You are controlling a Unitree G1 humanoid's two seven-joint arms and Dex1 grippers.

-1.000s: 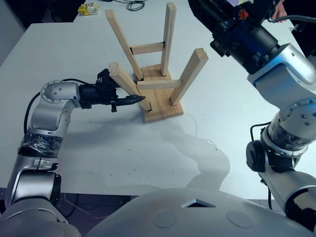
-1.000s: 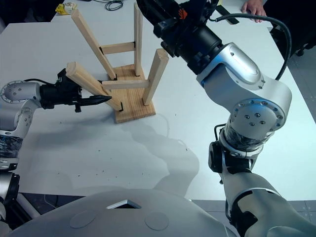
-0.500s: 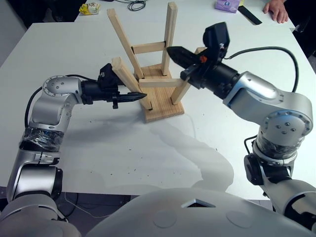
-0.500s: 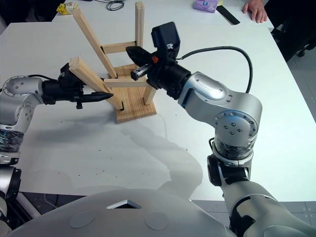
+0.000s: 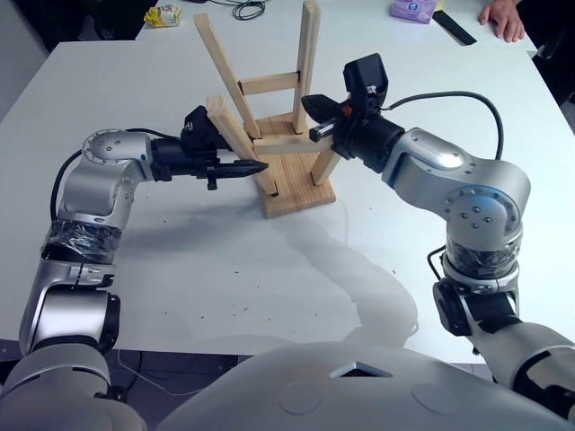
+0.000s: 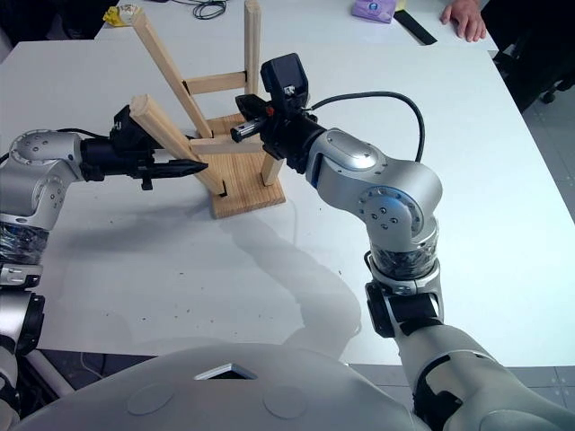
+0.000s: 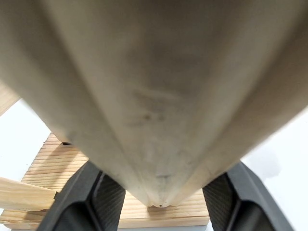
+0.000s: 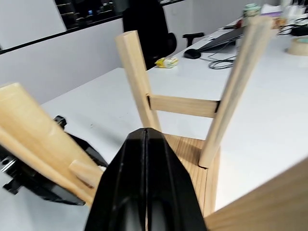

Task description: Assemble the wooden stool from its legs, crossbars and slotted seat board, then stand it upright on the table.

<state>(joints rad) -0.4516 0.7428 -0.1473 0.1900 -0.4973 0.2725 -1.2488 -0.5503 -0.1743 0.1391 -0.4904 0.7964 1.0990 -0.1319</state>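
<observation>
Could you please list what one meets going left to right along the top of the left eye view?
Yellow object → far-left leg's top end → cables → far-right leg's top end → purple packet → black strip.

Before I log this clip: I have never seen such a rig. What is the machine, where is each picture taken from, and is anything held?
It is a humanoid robot with two arms, each ending in a two-finger gripper. Two pictures come from the paired cameras in its head, looking down over a white table. The other two come from cameras on its wrists. On the table rests a wooden stool, upside down on its seat board. The left gripper is closed round one leg. The right gripper, shut and empty, points in among the legs.
</observation>
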